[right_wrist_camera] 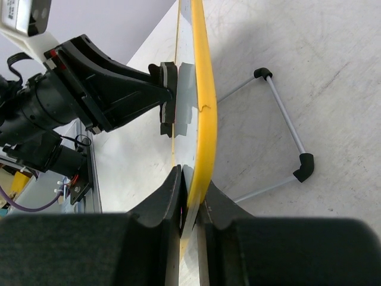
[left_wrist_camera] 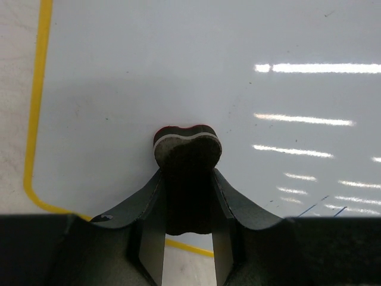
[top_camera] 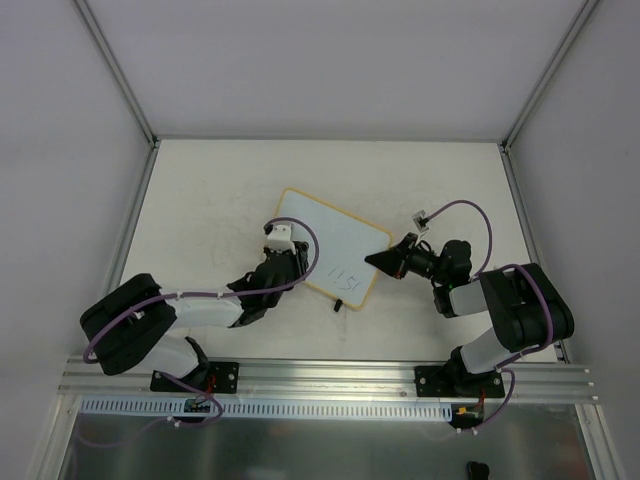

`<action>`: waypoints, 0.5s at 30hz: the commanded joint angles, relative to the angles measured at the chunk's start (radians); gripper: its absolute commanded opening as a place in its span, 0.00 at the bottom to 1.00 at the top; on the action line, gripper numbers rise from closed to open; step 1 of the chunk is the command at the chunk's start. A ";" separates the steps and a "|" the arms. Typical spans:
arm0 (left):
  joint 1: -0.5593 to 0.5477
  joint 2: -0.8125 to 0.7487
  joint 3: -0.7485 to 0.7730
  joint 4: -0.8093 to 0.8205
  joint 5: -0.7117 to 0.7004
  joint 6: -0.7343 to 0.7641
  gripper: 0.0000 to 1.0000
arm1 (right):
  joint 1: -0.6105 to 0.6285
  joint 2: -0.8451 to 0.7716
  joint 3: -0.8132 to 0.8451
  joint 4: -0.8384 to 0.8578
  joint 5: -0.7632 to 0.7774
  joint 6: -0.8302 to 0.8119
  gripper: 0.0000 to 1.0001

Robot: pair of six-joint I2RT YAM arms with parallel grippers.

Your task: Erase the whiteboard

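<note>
On the left side of the table [top_camera: 200, 200], the left gripper [top_camera: 288, 252] is reaching in over the near-left part of the whiteboard [top_camera: 335, 240]. Its fingers are pinching a small black bone-shaped eraser [left_wrist_camera: 187, 152] from both sides, closed down to the eraser's width, and the rounded end is sticking out past the fingertips. The right wrist view shows the eraser's flat face pressing against the white surface. Around it the board is looking blank, with the yellow frame curving round a corner just to the left.

Toward the board's near-right edge, dark handwritten marks [top_camera: 347, 278] are showing, well apart from the eraser.

Further right, the right gripper [top_camera: 375, 261] is gripping the whiteboard at its right-hand edge. Its fingers are closed almost together, with the yellow-framed rim clamped between them. From this wrist the board is appearing edge-on. Beyond it, a thin wire stand [right_wrist_camera: 284, 116] with black end caps is lying on the table, its far end joining the board's back.
</note>
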 commanded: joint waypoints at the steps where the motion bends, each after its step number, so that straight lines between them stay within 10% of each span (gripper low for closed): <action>1: -0.112 0.093 0.069 -0.046 0.014 -0.009 0.00 | 0.015 -0.006 -0.001 0.197 -0.054 -0.125 0.00; 15: -0.376 0.256 0.268 -0.051 0.022 -0.027 0.00 | 0.015 -0.005 0.001 0.197 -0.055 -0.123 0.00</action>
